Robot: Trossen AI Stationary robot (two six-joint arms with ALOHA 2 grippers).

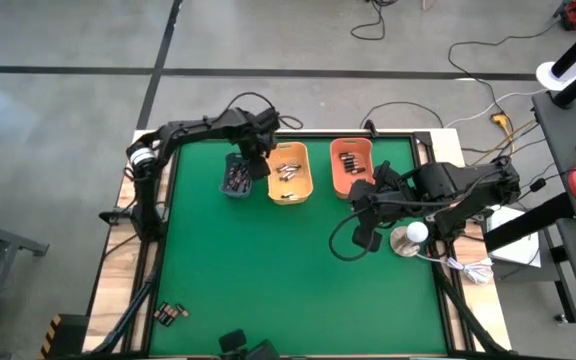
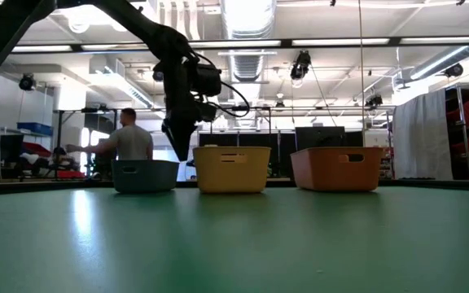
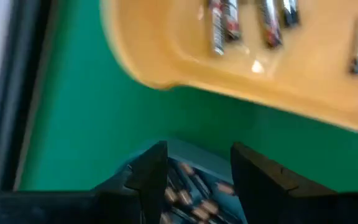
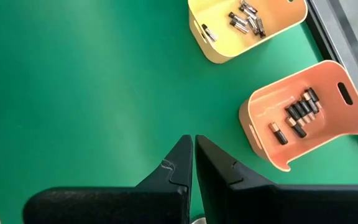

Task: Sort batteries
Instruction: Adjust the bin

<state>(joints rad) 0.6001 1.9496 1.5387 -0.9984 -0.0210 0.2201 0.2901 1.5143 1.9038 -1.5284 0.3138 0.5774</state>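
Observation:
Three bins stand in a row at the table's far side: grey-blue, yellow, orange, each with batteries lying on its floor. A few more batteries lie on the mat near the table's near-left corner. My left gripper hovers open above the grey-blue bin, at its side next to the yellow bin, with dark batteries below its fingers. My right gripper is shut and empty, above the mat near the orange bin.
The green mat lies bare between the bins and the near edge. A round silvery object and cables sit by the right arm at the table's right edge. A person shows in the room beyond the table.

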